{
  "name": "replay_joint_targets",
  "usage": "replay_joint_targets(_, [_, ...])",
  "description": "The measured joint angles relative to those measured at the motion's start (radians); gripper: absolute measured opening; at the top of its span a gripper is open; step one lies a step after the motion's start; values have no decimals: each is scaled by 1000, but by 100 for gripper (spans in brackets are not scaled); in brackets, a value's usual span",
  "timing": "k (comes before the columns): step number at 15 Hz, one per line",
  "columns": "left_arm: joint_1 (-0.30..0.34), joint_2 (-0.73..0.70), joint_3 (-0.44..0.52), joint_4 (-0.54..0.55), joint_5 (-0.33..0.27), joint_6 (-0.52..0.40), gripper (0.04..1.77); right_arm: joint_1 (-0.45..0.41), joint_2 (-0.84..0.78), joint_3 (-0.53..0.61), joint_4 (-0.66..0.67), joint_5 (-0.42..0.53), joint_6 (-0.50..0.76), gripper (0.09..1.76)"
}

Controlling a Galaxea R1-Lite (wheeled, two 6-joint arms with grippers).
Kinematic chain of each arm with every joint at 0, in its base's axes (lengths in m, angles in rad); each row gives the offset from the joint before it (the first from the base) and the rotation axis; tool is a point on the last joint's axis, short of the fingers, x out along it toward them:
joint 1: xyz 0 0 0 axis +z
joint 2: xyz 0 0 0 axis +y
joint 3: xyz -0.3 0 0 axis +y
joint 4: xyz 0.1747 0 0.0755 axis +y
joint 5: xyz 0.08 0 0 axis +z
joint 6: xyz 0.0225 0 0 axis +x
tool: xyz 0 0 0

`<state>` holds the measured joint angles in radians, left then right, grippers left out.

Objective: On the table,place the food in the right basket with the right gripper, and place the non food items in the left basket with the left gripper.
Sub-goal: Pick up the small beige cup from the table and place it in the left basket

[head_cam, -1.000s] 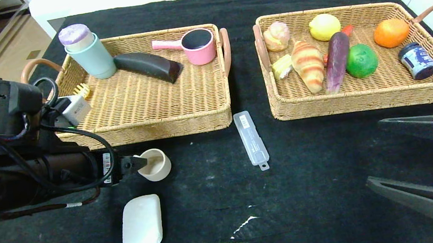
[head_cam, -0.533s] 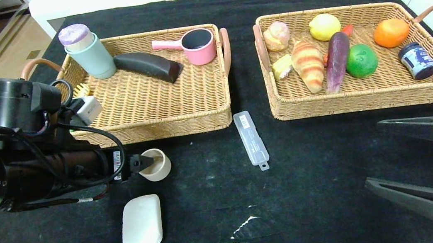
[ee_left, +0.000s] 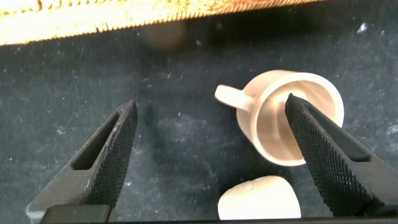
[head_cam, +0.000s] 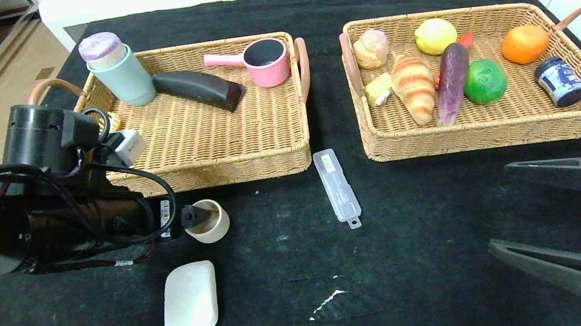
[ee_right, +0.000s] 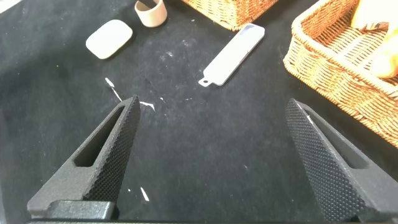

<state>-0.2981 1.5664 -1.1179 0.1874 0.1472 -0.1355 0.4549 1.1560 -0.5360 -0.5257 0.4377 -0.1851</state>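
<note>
The left end effector [ee_left: 208, 134], spread wide and holding nothing, straddles the small cream cup [ee_left: 292, 118] (light, rigid, probably slick), best pinched across its rim wall.

Bright even overhead light; soft shadows; black cloth [head_cam: 426, 257] shows white marks; wrist views slightly soft.
</note>
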Motion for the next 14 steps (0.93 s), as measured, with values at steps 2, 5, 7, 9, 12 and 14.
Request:
replay_joint_targets(2, [0,6,-3,0,0,0,172,-1,3,0,-1,-2,-1,170])
replay_joint_targets(5, [0,17,-4,0,-1,0,120,-1,6,-1,-2,-2,0,170])
replay_joint_targets(7, [-1,20,-5,0,-1,0,94,-3,8,-1,-2,0,0,170])
replay_joint_targets(9, [-1,24,-3,0,-2,0,76,-3,11,-1,-2,-1,-1,170])
replay_joint_targets(12, [-1,31,-3,-1,-2,1,21,-4,15,-1,-3,-2,-1,170])
replay_joint_targets(14, [-1,33,0,-1,-2,1,21,-4,18,-1,-3,-2,0,170])
